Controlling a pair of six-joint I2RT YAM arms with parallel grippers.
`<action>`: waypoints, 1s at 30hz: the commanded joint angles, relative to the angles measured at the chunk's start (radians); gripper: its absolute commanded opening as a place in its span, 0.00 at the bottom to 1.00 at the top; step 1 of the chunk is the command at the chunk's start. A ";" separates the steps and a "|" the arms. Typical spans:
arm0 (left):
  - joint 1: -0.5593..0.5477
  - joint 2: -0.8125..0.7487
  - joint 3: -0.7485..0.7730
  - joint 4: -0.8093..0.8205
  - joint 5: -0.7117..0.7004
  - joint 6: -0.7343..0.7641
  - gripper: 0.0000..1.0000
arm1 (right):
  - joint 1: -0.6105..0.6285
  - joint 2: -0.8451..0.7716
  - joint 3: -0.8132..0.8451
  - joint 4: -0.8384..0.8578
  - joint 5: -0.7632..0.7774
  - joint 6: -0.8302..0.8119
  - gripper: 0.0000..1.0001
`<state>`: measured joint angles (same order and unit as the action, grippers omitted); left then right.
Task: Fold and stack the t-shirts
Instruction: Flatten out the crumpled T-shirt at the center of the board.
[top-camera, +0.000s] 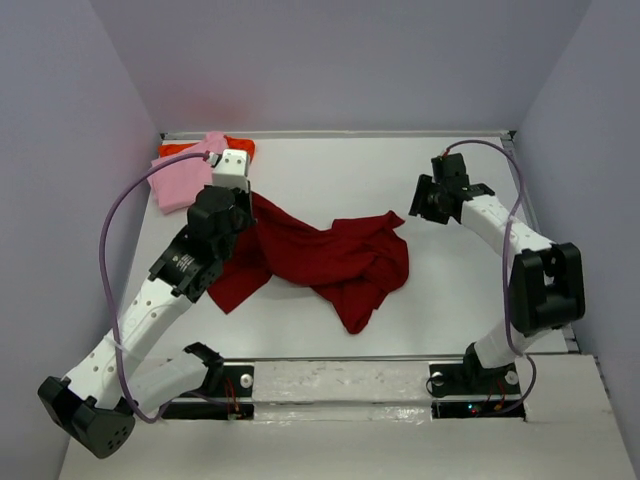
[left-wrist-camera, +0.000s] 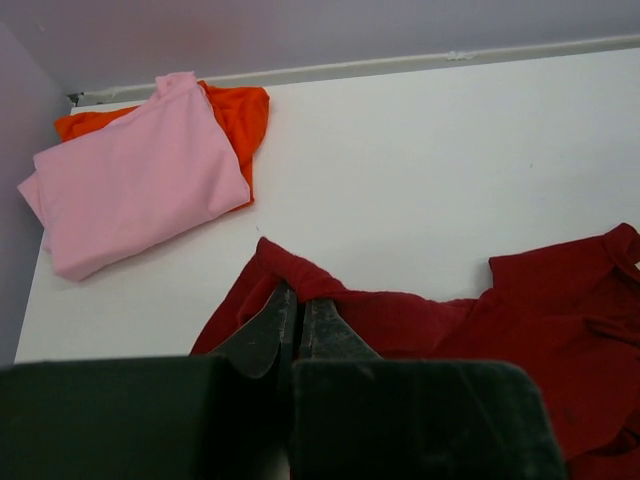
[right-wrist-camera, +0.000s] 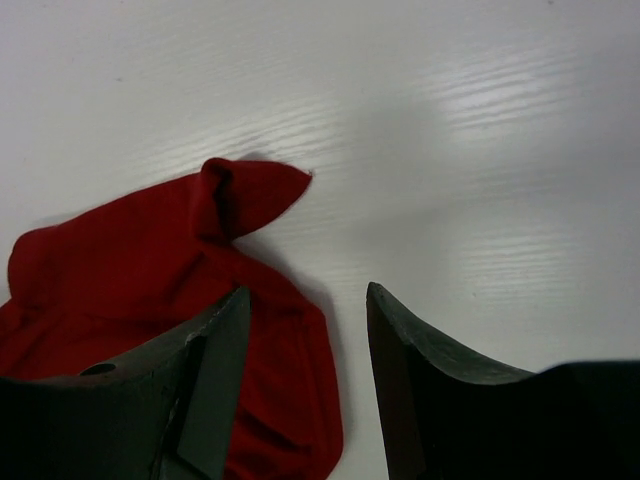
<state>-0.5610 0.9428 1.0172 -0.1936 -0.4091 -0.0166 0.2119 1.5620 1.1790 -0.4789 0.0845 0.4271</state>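
One crimson shirt (top-camera: 330, 255) in left tool (left-wrist-camera: 298, 302)

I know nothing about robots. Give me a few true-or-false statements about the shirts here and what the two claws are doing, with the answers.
1. The pink shirt lies on top of the orange shirt. True.
2. The left claw is pinching the crimson shirt. True.
3. The crimson shirt is neatly folded. False: it lies crumpled and spread out.
4. The right claw is clamped on cloth. False: it is open and holds nothing.
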 joint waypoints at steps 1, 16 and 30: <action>0.003 -0.044 -0.014 0.077 -0.030 0.010 0.00 | 0.012 0.110 0.090 0.104 0.024 0.030 0.55; 0.003 -0.033 -0.055 0.105 -0.039 -0.005 0.00 | 0.155 0.262 0.261 0.123 -0.011 0.032 0.53; 0.006 -0.030 -0.098 0.129 -0.037 -0.016 0.00 | 0.288 0.331 0.262 0.095 0.037 0.056 0.54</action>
<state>-0.5610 0.9188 0.9234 -0.1352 -0.4274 -0.0238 0.5159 1.8706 1.4631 -0.3908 0.0795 0.4686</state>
